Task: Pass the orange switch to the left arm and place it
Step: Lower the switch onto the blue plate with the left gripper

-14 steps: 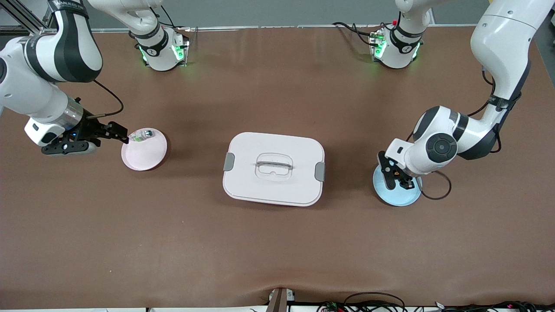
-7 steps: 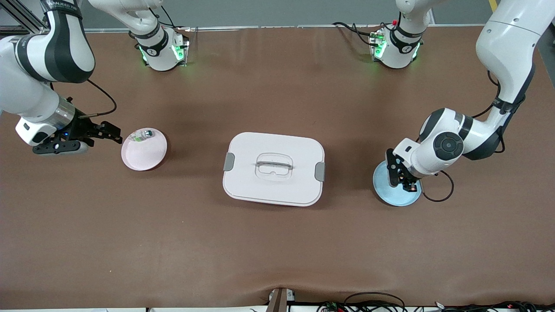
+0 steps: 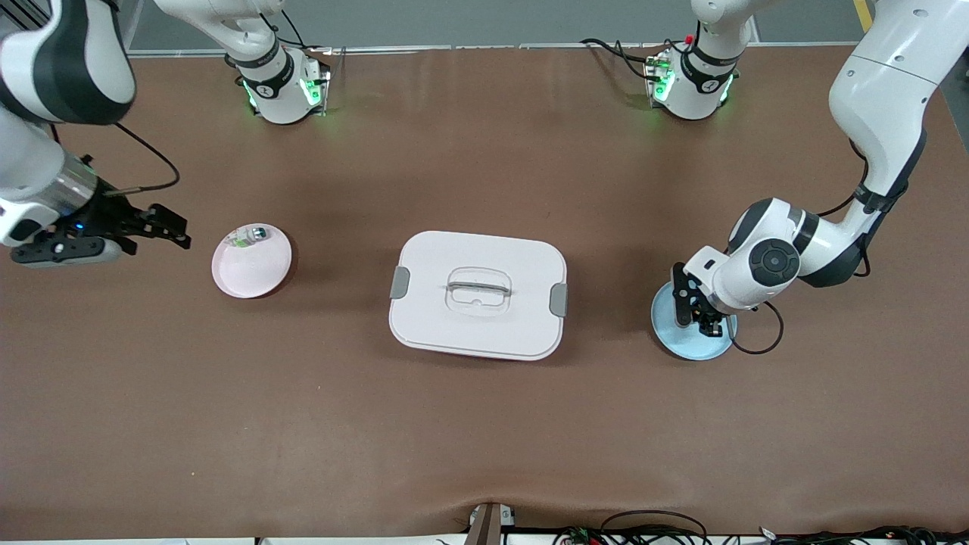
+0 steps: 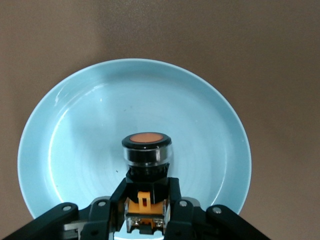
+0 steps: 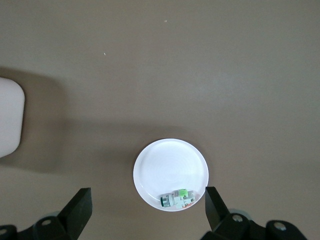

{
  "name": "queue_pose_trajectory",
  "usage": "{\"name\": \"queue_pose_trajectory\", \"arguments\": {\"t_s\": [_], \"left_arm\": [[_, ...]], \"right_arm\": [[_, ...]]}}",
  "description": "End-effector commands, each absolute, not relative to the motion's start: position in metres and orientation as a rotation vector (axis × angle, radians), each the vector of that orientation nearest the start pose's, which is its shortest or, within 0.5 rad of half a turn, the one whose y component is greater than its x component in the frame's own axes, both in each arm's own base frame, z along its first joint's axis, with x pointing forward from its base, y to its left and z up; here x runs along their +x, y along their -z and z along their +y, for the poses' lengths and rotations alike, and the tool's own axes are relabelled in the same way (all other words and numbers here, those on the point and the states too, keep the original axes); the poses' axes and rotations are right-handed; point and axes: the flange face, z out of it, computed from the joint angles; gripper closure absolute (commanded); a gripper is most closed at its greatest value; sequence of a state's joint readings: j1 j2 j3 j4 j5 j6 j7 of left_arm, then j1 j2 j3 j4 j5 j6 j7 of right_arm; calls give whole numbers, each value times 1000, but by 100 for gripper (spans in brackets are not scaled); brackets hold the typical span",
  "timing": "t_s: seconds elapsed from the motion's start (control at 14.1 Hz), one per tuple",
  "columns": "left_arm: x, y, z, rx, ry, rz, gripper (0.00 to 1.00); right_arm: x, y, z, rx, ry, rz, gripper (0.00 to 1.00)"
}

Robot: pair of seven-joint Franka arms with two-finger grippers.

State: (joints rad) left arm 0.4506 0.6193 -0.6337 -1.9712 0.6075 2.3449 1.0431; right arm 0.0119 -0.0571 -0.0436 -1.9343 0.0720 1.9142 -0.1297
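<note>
Near the right arm's end of the table, the right gripper [image 3: 176,232] hangs spread wide and empty beside the pink plate [image 3: 257,269]. The box [image 3: 478,294] sits mid-table. The left gripper [image 3: 699,316] clamps the orange switch [image 4: 147,150] over the blue plate [image 4: 210,115].

Glossy blue plate [image 4: 70,130], smooth white plastic box [image 3: 477,325], matt brown table [image 3: 484,424] covering.

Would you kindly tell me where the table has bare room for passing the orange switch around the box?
The wide brown strip between the box and the front camera is bare, as is the stretch between it and the robot bases. Crowded: the blue plate, where the left gripper grips the orange switch, and the pink plate holding a green-and-silver switch near the open right gripper.
</note>
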Motion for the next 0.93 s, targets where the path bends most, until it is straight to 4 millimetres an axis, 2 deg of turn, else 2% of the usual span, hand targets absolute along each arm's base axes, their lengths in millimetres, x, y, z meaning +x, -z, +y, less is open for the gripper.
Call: {"name": "queue_pose_trajectory", "arguments": {"t_s": [0.0, 0.28, 0.5, 0.57, 0.78, 0.85], "left_arm": [[596, -203, -90, -2128, -116, 2245, 100], [594, -198, -94, -2135, -124, 2242, 100], [595, -199, -98, -2050, -137, 2263, 100], [596, -197, -97, -2045, -138, 2267, 1], [602, -199, -93, -2069, -121, 2246, 0], [609, -209, -93, -2062, -102, 2235, 0]], "right_arm": [[549, -530, -12, -3093, 72, -140, 0], [549, -556, -17, -3098, 74, -133, 0], [548, -586, -19, -3100, 75, -58, 0], [547, -597, -19, -3103, 72, -36, 0], [544, -620, -19, -3118, 69, -36, 0], [543, -622, -20, -3118, 66, -34, 0]]}}
